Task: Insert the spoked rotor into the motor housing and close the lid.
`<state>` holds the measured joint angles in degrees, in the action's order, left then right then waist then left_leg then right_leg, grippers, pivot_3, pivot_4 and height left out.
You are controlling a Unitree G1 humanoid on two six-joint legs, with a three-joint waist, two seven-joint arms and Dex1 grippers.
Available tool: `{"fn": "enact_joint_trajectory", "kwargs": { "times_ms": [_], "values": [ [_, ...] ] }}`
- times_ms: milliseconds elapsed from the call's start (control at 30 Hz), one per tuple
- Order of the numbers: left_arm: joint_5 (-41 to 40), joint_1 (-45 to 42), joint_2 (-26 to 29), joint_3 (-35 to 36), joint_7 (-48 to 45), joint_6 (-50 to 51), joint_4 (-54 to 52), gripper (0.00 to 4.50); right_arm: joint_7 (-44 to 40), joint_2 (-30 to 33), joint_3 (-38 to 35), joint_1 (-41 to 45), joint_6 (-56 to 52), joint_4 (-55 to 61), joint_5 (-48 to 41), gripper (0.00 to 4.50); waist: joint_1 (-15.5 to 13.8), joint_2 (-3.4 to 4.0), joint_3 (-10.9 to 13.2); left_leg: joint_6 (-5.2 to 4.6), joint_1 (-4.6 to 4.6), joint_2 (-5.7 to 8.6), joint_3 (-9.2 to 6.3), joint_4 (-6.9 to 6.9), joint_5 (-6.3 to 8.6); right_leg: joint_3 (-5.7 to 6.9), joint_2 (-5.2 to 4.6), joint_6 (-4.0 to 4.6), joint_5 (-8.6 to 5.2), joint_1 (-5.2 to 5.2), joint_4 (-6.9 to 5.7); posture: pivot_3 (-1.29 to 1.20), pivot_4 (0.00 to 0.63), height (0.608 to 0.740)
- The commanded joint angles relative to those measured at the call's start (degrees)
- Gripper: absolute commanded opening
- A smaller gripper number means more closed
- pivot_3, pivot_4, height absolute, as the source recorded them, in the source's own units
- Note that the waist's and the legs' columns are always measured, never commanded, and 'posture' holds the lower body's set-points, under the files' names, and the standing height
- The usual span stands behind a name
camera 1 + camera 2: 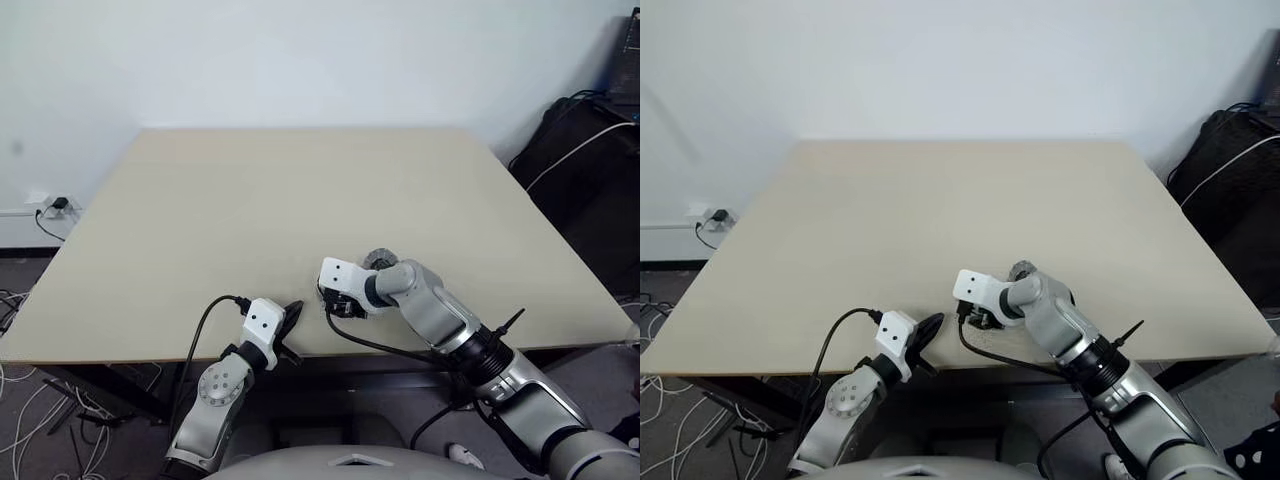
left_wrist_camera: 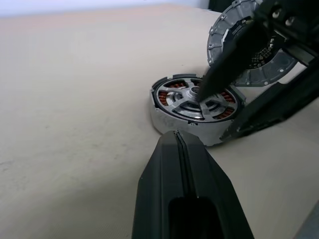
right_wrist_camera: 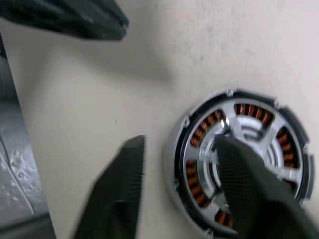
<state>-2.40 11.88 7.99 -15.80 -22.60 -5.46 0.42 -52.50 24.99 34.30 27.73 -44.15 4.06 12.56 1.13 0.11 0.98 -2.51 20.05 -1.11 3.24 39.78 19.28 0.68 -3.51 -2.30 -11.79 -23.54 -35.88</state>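
Observation:
The motor housing (image 2: 174,127) sits near the table's front edge, its copper windings showing. The spoked rotor (image 2: 185,108) lies inside it, spokes up. My right gripper (image 3: 179,144) hangs open over it: one finger (image 3: 249,189) is above the rotor's hub and the other finger (image 3: 119,194) is outside the rim, over bare table. The ribbed silver lid (image 2: 249,45) lies just beyond the housing, partly behind the right gripper (image 1: 345,300). My left gripper (image 1: 293,312) is shut and empty, pointing at the housing from a short way off.
The beige table (image 1: 300,190) stretches away behind the parts. Its front edge (image 1: 150,350) runs just below both grippers. A black bag (image 1: 590,170) stands off the table's right side, and cables (image 1: 20,300) lie on the floor at the left.

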Motion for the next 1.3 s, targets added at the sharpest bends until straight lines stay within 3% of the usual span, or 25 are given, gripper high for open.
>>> {"fn": "enact_joint_trajectory", "kwargs": {
  "times_ms": [33, 167, 200, 267, 467, 700, 933, 1100, 1300],
  "values": [
    [-0.26, -0.45, -0.24, 0.06, -0.2, -0.64, -0.56, 0.0, -0.33, -0.2, -2.82, 1.14, 0.39, 5.86, -2.42, 2.7, 0.02, 0.0, 0.0, 0.0, 0.0, 0.0, 0.0, 0.0, 0.0, 0.0, 0.0, 0.0, 0.0, -0.01, 0.0, 0.0, 0.0, 0.74],
    [-0.3, -0.32, -0.08, 0.04, -0.37, -0.56, -0.75, 0.0, 0.41, -2.18, -6.36, 0.55, -1.48, 11.56, -6.9, 2.7, 0.03, 0.0, 0.0, 0.0, 0.01, -0.02, -0.02, -0.01, 0.0, 0.01, 0.01, 0.0, 0.0, -0.02, -0.01, 0.0, 0.0, 0.74],
    [-0.29, -0.29, -0.03, 0.02, -0.41, -0.53, -0.79, 0.0, 1.39, -3.27, -7.9, 0.24, -1.87, 13.17, -8.16, 2.53, 0.02, 0.0, 0.0, 0.0, 0.0, -0.02, -0.02, -0.01, 0.0, 0.02, 0.01, 0.0, 0.0, -0.01, -0.01, 0.0, 0.0, 0.74],
    [-0.29, -0.24, 0.08, 0.02, -0.48, -0.46, -0.91, 0.0, 4.17, -6.17, -11.47, -0.69, -2.96, 16.03, -10.55, 2.11, 0.0, 0.0, 0.0, 0.0, 0.0, -0.02, -0.03, 0.0, 0.0, 0.02, 0.01, 0.0, 0.0, -0.01, -0.01, 0.0, 0.0, 0.74],
    [-0.24, -0.18, 0.42, -0.05, -0.86, -0.34, -1.13, 0.0, 10.48, -13.05, -19.23, -5.87, -2.37, 22.78, -17.38, 0.09, -0.37, -0.02, -0.01, 0.0, 0.02, -0.01, -0.04, 0.0, 0.01, 0.02, -0.01, -0.01, 0.0, 0.01, 0.02, 0.0, 0.0, 0.74],
    [-0.16, -0.32, 0.77, -0.18, -1.43, 0.01, -1.34, 0.0, 22.26, -20.67, -25.3, -15.77, 5.13, 27.11, -20.17, 0.04, -0.32, -0.01, -0.01, 0.01, 0.02, -0.03, -0.01, -0.01, 0.02, 0.02, 0.01, -0.02, -0.01, -0.01, 0.0, 0.0, 0.0, 0.74],
    [-0.18, -0.83, 0.79, -0.53, -1.77, 0.44, -1.16, 0.0, 31.63, -22.83, -26.23, -22.55, 15.83, 28.68, -18.11, 0.04, -0.12, 0.01, 0.0, 0.01, 0.01, -0.03, 0.01, -0.01, 0.02, -0.01, 0.01, -0.03, -0.01, -0.01, -0.01, 0.0, 0.0, 0.74],
    [-0.3, -1.43, 0.88, -0.81, -2.31, 0.8, -0.87, 0.0, 39.76, -23.1, -28.83, -24.81, 25.84, 26.35, -13.14, 0.04, 0.08, 0.02, 0.01, 0.01, 0.0, -0.03, 0.03, -0.01, 0.02, -0.04, 0.01, -0.25, -0.15, -0.02, -0.01, 0.0, 0.0, 0.74],
    [-0.21, -1.9, 0.77, -0.77, -2.79, 1.01, -0.57, 0.0, 52.62, -20.37, -33.87, -23.75, 24.4, 16.94, -2.44, 0.04, 0.09, 0.01, 0.0, 0.01, -0.03, -0.03, 0.09, -0.01, 0.02, -0.09, 0.01, -0.17, -0.1, 0.01, -0.02, 0.0, 0.0, 0.74]
  ]
}}
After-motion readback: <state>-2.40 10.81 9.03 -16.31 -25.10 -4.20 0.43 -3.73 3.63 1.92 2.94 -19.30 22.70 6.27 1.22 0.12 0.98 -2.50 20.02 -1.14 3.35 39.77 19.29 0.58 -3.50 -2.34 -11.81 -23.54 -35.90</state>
